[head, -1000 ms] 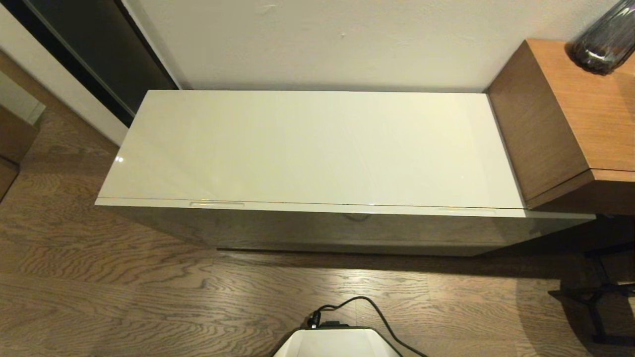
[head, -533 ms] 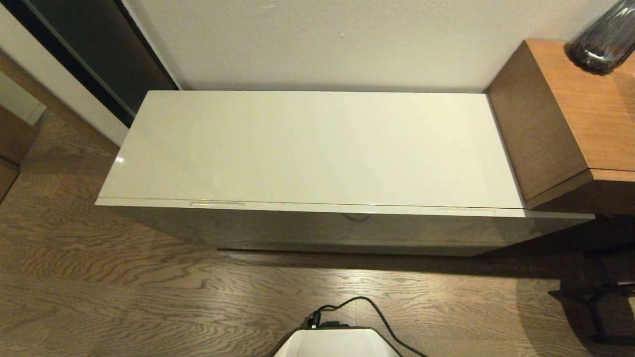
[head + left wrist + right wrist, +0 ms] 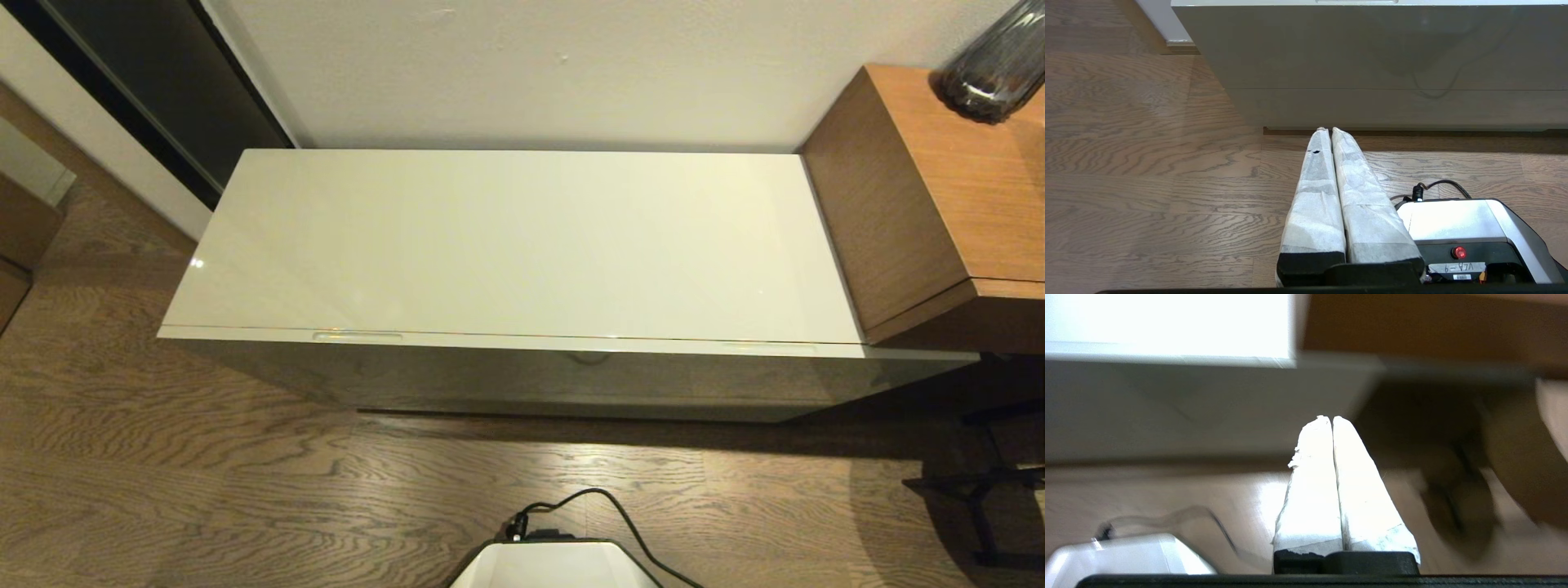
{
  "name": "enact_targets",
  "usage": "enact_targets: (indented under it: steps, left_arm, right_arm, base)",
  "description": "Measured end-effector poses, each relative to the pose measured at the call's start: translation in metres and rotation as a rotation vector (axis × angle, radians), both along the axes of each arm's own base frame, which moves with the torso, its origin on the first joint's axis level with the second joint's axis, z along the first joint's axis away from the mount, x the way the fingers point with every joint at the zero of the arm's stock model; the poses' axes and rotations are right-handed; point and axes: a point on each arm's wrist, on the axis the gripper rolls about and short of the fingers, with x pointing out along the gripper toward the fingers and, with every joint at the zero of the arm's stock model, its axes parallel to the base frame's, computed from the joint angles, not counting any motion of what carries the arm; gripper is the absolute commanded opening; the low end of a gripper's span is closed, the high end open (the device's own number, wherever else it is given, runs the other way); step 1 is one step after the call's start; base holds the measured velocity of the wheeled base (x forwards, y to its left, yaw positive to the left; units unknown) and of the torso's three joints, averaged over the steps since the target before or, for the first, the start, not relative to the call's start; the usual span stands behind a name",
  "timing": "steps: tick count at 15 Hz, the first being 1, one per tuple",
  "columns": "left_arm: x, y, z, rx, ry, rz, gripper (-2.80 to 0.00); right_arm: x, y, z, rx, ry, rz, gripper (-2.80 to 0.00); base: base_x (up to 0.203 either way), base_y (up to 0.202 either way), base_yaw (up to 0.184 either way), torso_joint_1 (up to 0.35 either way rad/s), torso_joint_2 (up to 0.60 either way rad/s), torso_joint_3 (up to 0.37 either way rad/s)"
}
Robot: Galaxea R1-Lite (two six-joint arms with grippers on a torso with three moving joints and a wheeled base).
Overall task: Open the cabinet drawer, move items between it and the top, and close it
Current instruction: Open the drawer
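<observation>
Left gripper [image 3: 1327,130]: pressed closed, nothing held, low over the wooden floor [image 3: 1147,175].
Right gripper [image 3: 1329,417]: pressed closed, nothing held.
Cabinet drawer [image 3: 1392,45]: seen fully pushed in, ahead of and above the left gripper.
Worktop [image 3: 506,237]: above both grippers.

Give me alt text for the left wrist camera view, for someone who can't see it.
The left end effector, fingers wrapped in white and pressed shut, hangs low over the wooden floor, pointing at the base of a glossy grey-beige cabinet whose cabinet drawer is closed. The robot's white base, with a black cable and a red light, sits beside it.
</observation>
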Motion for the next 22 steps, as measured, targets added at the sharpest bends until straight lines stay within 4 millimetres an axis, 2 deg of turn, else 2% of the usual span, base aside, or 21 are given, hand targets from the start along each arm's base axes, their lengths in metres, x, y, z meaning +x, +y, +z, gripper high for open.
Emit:
enact_targets:
  steps: [2,6,14,17,20,22]
  left_arm:
    - [0.0,0.0,0.0,0.0,0.0,0.001,-2.8]
    - [0.0,0.0,0.0,-0.001,0.0,0.001,-2.8]
    - [0.0,0.0,0.0,0.052,0.005,-0.004,-2.8]
    - [-0.001,0.0,0.002,0.072,0.066,-0.006,-2.8]
    - [0.003,0.0,0.038,0.003,0.124,-0.014,-2.8]
    - [0.023,-0.001,0.069,-0.066,0.233,-0.029,-2.8]
  right_arm:
    - [0.01,0.002,-0.015,-0.024,-0.052,0.106,-2.8]
    - [0.015,0.005,-0.038,-0.014,0.099,0.21,-2.8]
    - [0.015,0.005,-0.039,0.051,0.084,0.212,-2.8]
    - [0.015,0.005,-0.039,0.051,0.084,0.212,-2.8]
    - [0.015,0.005,-0.039,0.051,0.085,0.211,-2.8]
    - [0.015,0.005,-0.039,0.051,0.085,0.212,-2.8]
  base:
    - [0.0,0.0,0.0,0.0,0.0,0.0]
    - [0.0,0.0,0.0,0.0,0.0,0.0]
    - [0.0,0.0,0.0,0.0,0.0,0.0]
    - [0.0,0.0,0.0,0.0,0.0,0.0]
    - [0.0,0.0,0.0,0.0,0.0,0.0]
    - [0.0,0.0,0.0,0.0,0.0,0.0]
